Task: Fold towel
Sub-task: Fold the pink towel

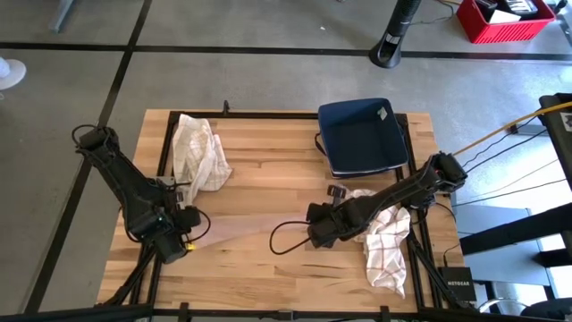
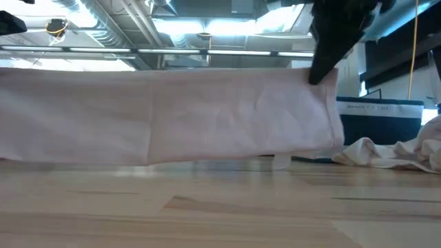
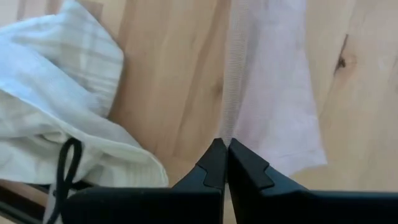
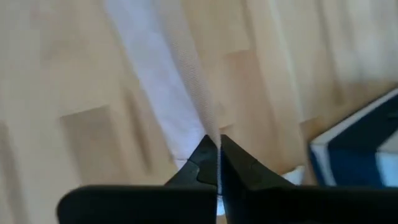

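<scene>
The dark left arm reached from the table's left edge toward the near side, its elbow bent outward and its wrist angled inward. The left gripper (image 1: 190,224) was raised above the table near the front, its two dark fingers (image 3: 214,163) pressed tight together on a thin cloth edge. The dark right arm stretched from the right side toward the table's middle, and the right gripper (image 1: 308,234) was likewise pinched closed on cloth.
</scene>
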You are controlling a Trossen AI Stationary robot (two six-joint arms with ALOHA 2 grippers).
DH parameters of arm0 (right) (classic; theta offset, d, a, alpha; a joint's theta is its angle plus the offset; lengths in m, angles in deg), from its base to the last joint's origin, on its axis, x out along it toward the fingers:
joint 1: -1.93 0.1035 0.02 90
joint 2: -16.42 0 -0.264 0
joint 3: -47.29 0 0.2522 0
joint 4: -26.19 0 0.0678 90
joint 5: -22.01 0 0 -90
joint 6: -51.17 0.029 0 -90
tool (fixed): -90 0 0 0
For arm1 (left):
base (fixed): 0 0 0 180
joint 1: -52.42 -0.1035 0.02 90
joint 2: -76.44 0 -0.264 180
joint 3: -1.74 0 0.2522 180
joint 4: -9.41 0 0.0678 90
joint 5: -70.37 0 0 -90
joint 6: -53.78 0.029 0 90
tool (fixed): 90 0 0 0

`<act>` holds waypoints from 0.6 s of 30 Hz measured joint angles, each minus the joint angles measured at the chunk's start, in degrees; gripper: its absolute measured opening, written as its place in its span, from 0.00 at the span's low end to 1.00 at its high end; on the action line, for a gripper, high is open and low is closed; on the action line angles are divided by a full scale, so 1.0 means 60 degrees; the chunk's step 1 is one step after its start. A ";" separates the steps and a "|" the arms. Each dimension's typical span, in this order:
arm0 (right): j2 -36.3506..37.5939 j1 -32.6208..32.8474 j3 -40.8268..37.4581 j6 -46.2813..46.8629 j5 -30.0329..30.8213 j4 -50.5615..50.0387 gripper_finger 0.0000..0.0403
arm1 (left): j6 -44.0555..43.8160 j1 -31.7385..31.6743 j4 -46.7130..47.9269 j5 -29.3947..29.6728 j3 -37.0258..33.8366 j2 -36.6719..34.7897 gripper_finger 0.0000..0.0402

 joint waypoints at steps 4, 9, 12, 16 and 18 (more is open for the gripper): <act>0.0005 0.0220 0.0622 0.0077 -0.0542 -0.0203 0.01 | 0.0032 0.0175 -0.0114 -0.0207 0.0448 0.0000 0.00; 0.0005 0.0494 0.0848 0.0049 -0.1173 -0.0108 0.01 | 0.0081 0.0350 -0.0393 -0.0248 0.0863 -0.0011 0.00; 0.0005 0.0588 0.0840 0.0045 -0.1970 0.0031 0.01 | 0.0197 0.0375 -0.0852 -0.0754 0.0857 -0.0011 0.00; 0.0005 0.0875 0.0819 0.0039 -0.2489 0.0351 0.01 | 0.0255 0.0472 -0.1268 -0.1033 0.0771 -0.0007 0.00; 0.0007 0.0950 0.0751 0.0029 -0.2527 0.0390 0.01 | 0.0417 0.0484 -0.1172 -0.0822 0.0771 0.0012 0.00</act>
